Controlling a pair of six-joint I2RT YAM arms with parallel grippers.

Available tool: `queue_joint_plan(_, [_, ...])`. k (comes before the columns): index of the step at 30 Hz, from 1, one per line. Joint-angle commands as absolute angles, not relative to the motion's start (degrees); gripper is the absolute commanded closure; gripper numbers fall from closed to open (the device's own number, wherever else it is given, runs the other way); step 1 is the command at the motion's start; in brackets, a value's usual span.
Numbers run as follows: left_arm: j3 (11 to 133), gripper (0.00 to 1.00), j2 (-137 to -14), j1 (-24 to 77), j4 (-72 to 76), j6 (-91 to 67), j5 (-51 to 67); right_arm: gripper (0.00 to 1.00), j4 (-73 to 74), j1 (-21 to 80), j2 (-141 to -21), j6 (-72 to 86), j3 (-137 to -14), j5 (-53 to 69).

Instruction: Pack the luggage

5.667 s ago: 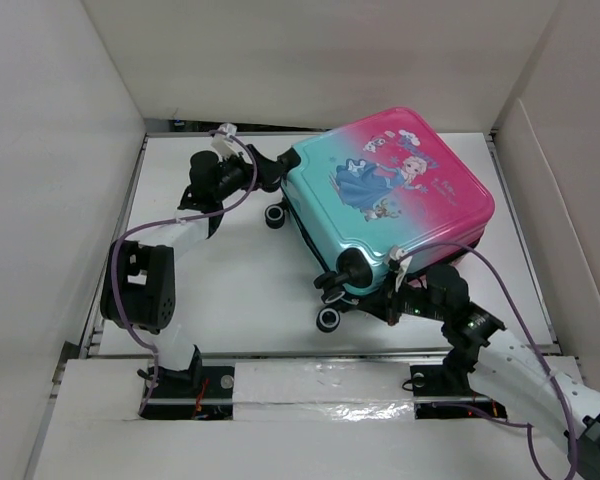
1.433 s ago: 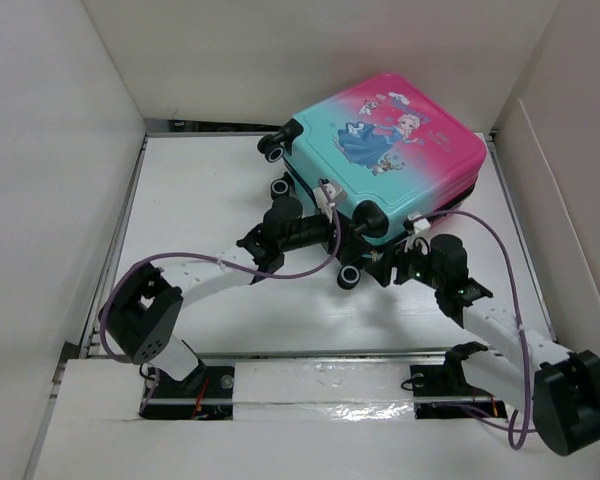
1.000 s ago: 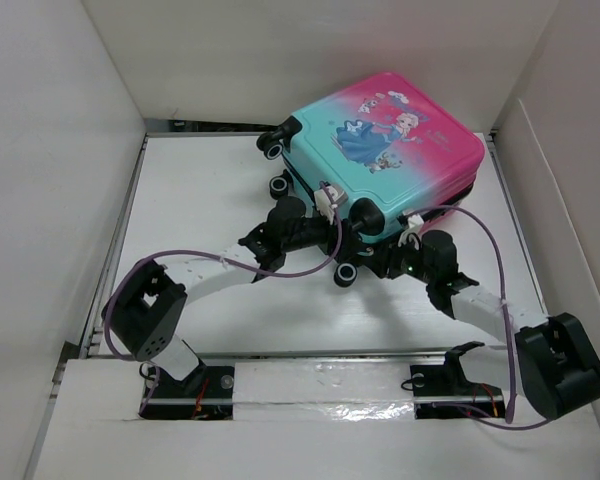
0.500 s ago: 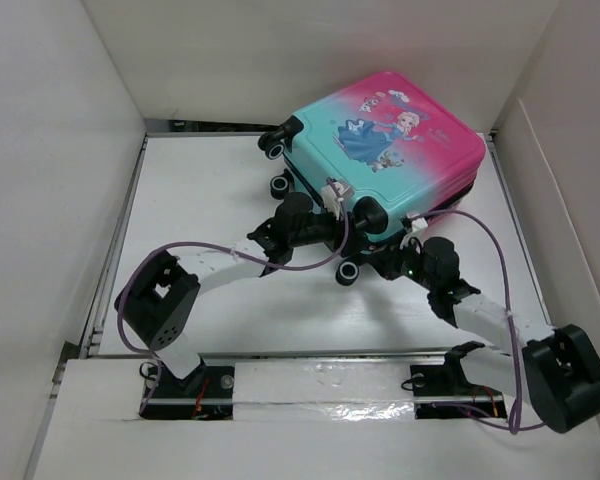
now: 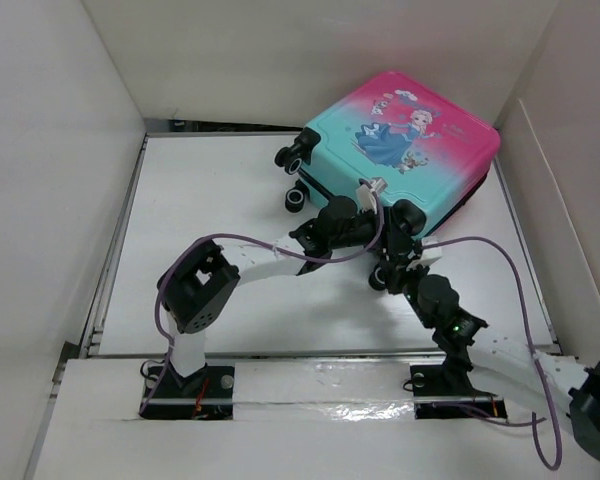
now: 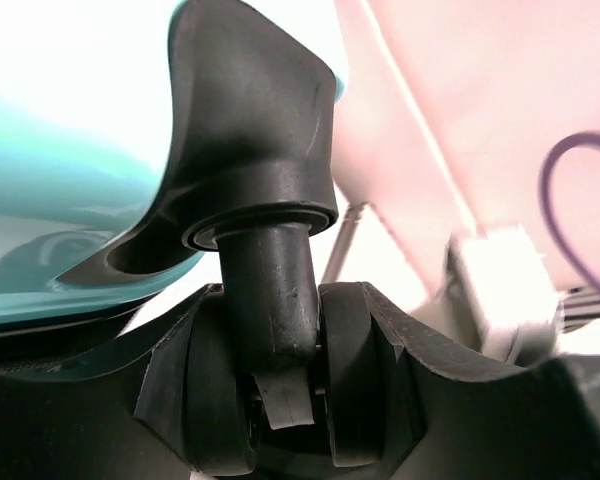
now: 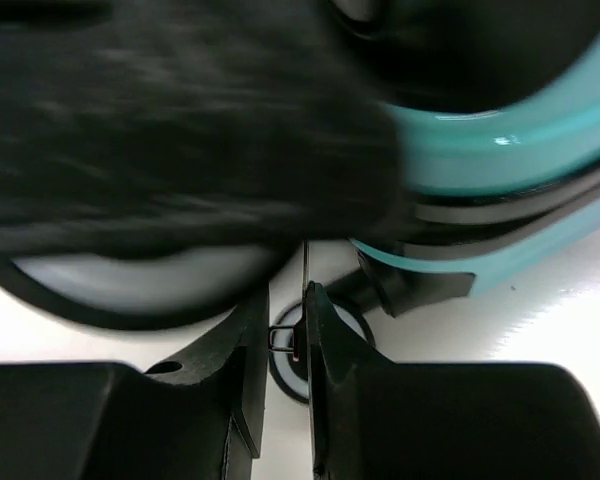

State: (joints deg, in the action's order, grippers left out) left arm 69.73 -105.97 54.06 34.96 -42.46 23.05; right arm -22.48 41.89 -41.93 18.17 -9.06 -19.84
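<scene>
Quick rundown: the luggage [image 5: 405, 150] is lying flat and closed at the far right corner of the white surface [image 5: 210, 200], princess picture facing up, pink end toward the right wall and teal end toward the middle. Two of its black wheels [image 5: 290, 160] stick out on the left side, and the other two are on the near edge where both arms are busy. The left end effector [image 5: 370, 222] has reached across to that near edge. From the left wrist cam, its fingers [image 6: 165, 400] sit on either side of one caster [image 6: 270, 290], pressed against the twin wheel halves, so it's clamped on that caster, with the teal shell [image 6: 60, 150] right above it. The right end effector [image 5: 392, 268] is just under the same edge beside the lowest wheel [image 5: 379, 281]. In the right wrist cam, its fingers [image 7: 250, 350] are drawn nearly together with only a slim gap. There's a small wire loop [image 7: 283, 338] in that gap, maybe a zip pull, but the shot is blurry and I honestly can't tell if it's pinched or just sitting there. A purple cable [image 5: 480, 250] arcs over the right arm.
</scene>
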Motion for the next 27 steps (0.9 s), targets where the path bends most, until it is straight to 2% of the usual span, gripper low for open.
queue_joint_plan(1, [79.4, 0.96, -106.1, 56.6, 55.0, -48.0, 19.7, 1.0, -39.0, 53.2, -48.0, 19.3, -11.2, -16.2])
queue_joint_plan(2, [79.9, 0.88, -106.3, 56.6, 55.0, -49.0, 19.7, 1.0, -45.9, 54.7, -50.3, 18.3, -11.1, -18.4])
queue_joint_plan(3, [81.0, 0.67, -107.0, 57.1, 55.8, -51.4, 20.8, 1.0, -48.9, 57.3, -55.6, 17.8, -11.6, -22.3])
queue_joint_plan(7, [84.1, 0.22, -108.8, 57.1, 56.2, -54.3, 24.6, 1.0, -67.5, 60.1, -71.0, 16.9, -13.6, -27.7])
queue_joint_plan(9, [85.4, 0.11, -109.1, 57.1, 55.5, -54.9, 26.3, 1.0, -77.0, 62.0, -76.6, 15.1, -14.8, -31.3])
queue_joint_plan(10, [85.8, 0.01, -108.8, 57.1, 54.8, -54.6, 27.9, 1.0, -80.1, 62.1, -78.8, 14.2, -15.0, -31.9])
queue_joint_plan(12, [85.7, 0.01, -106.7, 56.3, 52.1, -52.5, 29.6, 1.0, -81.1, 62.1, -80.9, 14.9, -14.9, -32.0])
queue_joint_plan(17, [79.5, 0.01, -97.6, 49.1, 46.3, -47.8, 31.5, 1.0, -71.5, 62.1, -74.7, 19.4, -11.8, -34.2])
queue_joint_plan(22, [70.1, 0.01, -85.3, 34.7, 37.0, -43.2, 29.7, 1.0, -63.1, 62.1, -67.9, 21.1, -10.1, -34.5])
queue_joint_plan(25, [64.5, 0.01, -78.6, 25.9, 34.4, -42.6, 28.0, 1.0, -62.9, 62.1, -65.9, 21.1, -8.6, -33.9])
queue_joint_plan(27, [62.8, 0.06, -73.8, 22.6, 27.3, -39.6, 23.5, 1.0, -62.7, 62.1, -64.6, 20.7, -7.8, -33.1])
